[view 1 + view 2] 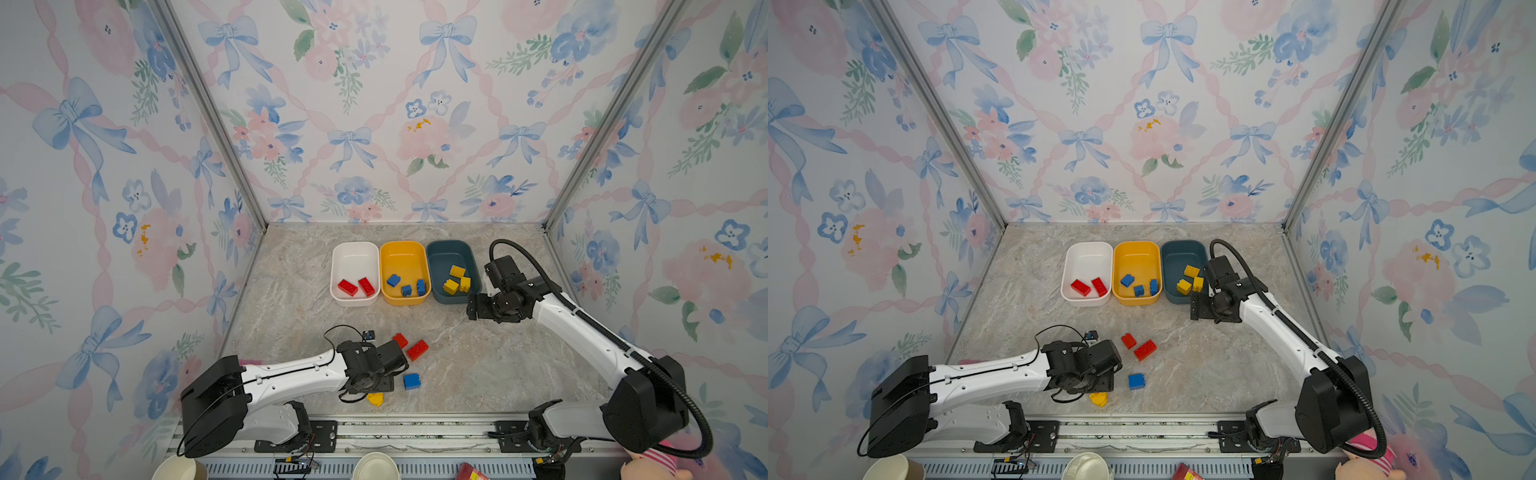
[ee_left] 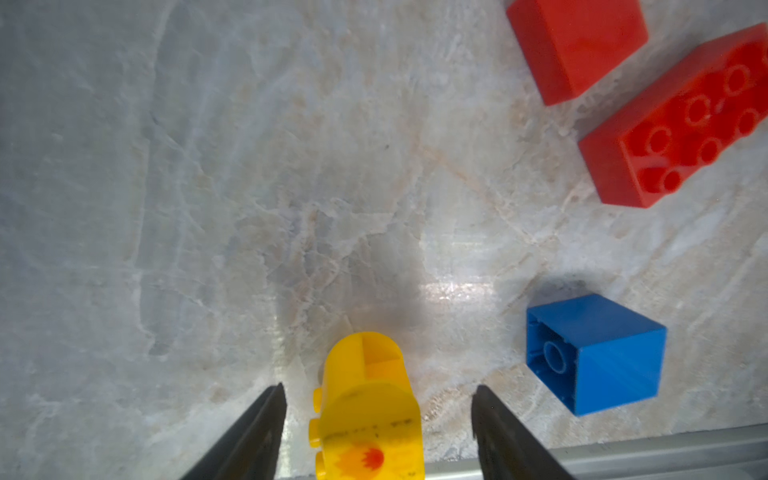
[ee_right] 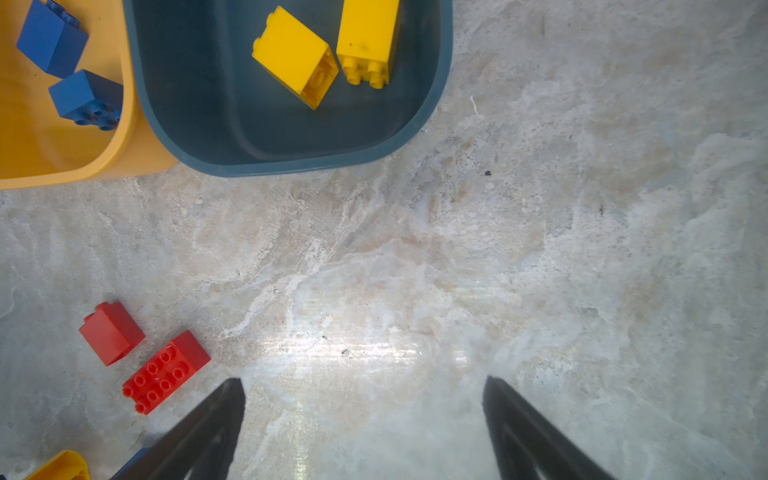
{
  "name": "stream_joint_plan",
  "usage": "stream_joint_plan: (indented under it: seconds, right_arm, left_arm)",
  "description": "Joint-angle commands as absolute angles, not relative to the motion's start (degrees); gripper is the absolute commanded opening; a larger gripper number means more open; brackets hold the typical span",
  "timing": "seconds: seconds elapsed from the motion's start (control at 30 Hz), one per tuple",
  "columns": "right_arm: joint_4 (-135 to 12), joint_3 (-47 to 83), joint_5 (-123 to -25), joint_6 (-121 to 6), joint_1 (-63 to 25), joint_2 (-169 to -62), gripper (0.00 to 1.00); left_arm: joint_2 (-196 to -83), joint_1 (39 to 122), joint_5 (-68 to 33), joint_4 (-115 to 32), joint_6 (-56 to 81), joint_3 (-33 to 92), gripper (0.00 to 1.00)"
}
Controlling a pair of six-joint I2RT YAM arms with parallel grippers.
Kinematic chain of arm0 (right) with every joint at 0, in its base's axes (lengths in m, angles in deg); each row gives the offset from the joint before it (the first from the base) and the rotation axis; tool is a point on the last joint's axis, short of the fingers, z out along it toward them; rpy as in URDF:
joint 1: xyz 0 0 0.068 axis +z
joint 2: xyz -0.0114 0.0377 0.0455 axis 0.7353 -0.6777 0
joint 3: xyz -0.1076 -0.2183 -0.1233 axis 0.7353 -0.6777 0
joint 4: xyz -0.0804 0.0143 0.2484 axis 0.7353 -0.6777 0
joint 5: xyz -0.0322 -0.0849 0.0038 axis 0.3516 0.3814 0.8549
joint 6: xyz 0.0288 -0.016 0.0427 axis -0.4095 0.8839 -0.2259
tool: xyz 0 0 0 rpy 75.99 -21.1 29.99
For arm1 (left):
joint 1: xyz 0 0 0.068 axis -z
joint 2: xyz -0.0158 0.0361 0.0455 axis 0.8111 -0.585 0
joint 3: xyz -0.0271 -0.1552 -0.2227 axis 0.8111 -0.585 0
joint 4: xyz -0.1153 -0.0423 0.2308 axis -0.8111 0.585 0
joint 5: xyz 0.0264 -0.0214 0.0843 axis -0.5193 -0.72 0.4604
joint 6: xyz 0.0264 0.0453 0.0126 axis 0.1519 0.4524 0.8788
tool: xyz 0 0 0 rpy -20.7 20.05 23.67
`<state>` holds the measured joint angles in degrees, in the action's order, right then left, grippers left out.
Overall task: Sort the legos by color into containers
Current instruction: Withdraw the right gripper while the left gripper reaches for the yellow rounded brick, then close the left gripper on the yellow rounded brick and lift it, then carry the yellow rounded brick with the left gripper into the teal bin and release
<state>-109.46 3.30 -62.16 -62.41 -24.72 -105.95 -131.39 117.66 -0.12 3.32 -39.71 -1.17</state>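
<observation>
Mia: Where is the round yellow plastic brick with the red dot?

Ben: It lies on its side on the grey stone-look table, close to the front edge. The left gripper is right over it.

Mia: Has that pincer got hold of it?

Ben: No. Its two black fingers stand apart, one on each side of the brick. There is a little gap on both sides, so they do not touch it.

Mia: What else lies on the table?

Ben: A small blue square brick is near the yellow one. A bit farther back are a small red brick and a long red brick, just beside each other.

Mia: And the tubs?

Ben: Three rounded plastic tubs stand side by side in a row at the back. The white tub has two red bricks in it. The yellow-orange tub in the middle has three blue bricks. The dark teal tub has three yellow bricks.

Mia: What about the right gripper?

Ben: It hangs over bare table near the front corner of the teal tub. Its fingers are spread wide and nothing is between them.
</observation>
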Motion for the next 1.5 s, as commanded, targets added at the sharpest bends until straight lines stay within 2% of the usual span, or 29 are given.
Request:
stream_joint_plan:
  seconds: [0.0,0.33,0.47,0.57,0.77,0.87,1.2,1.47]
  right_arm:
    - [-110.69,2.01,-62.68,-63.21,-24.13,-104.31,0.93]
    - [-110.38,0.81,-62.86,-63.34,-24.15,-102.87,0.95]
    - [-109.95,-0.1,-63.21,-63.63,-24.26,-102.4,0.95]
    - [-109.75,-0.65,-63.21,-63.72,-24.48,-101.7,0.95]
    - [-110.29,-2.32,-63.37,-63.58,-25.91,-98.93,0.96]
    - [-110.55,-3.94,-64.15,-63.71,-27.17,-97.11,0.96]
    - [-110.03,-11.3,-67.28,-67.11,-28.28,-91.04,0.97]
    - [-109.26,-15.03,-68.74,-69.29,-28.53,-87.77,0.98]
  left_arm:
    - [-133.41,118.35,-2.2,4.89,-37.76,0.15,0.72]
    - [-135.59,118.65,-4.43,6.6,-37.31,0.17,0.71]
    - [-137.49,118.62,-4.65,6.54,-36.93,-0.13,0.67]
    - [-139.11,118.62,-3.44,6.6,-36.27,0.8,0.61]
    - [-140.93,118.59,-2.54,6.59,-35.87,2.47,0.41]
    - [-140.22,118.52,-1.46,7.08,-36.46,3.33,0.34]
    - [-138.88,112.55,7.57,8.36,-32.01,13.63,0.32]
    - [-151.37,108.58,11.99,7.83,-21.67,31.82,0.31]
